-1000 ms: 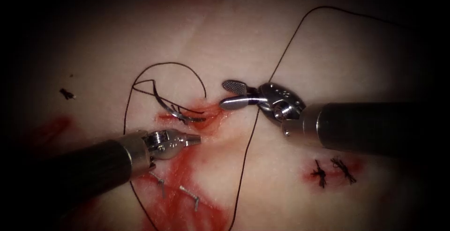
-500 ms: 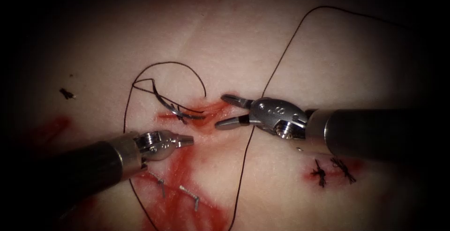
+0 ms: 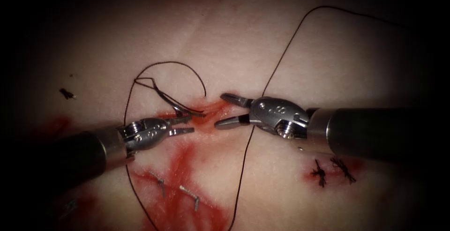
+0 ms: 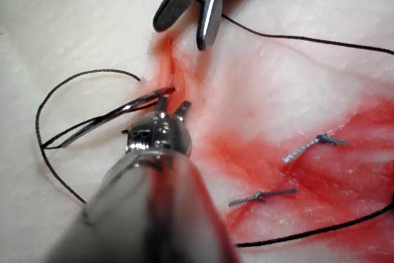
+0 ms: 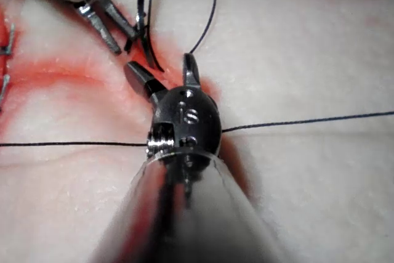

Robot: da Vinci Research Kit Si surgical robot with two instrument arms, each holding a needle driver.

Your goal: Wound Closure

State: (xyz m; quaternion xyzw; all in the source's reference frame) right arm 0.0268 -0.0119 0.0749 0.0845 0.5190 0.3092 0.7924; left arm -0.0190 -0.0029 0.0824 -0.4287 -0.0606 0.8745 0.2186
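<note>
The curved needle (image 3: 171,102) (image 4: 104,121) (image 5: 143,35) lies on the tissue left of the cut (image 3: 211,111), one end at the cut's red edge. I cannot tell whether that end is in the tissue. My left tool (image 3: 186,124) (image 4: 173,101) (image 5: 117,32) is open, its upper jaw right beside the needle and nothing clamped. My right tool (image 3: 226,110) (image 4: 188,20) (image 5: 161,66) stands open just right of the cut, holding nothing. Dark thread (image 3: 246,151) (image 4: 295,36) (image 5: 308,120) loops from the needle's far end and runs under the right tool.
Red fluid (image 3: 183,165) spreads below the cut, with two short grey stitch pieces (image 3: 190,196) (image 4: 314,143) in it. Two black knots (image 3: 321,174) sit under the right shaft. A small black thread scrap (image 3: 67,93) lies far left.
My left tool has moved up to the needle and its jaws have opened. The right tool dropped slightly toward the cut early on, then held still, open throughout. The needle shifted a little.
</note>
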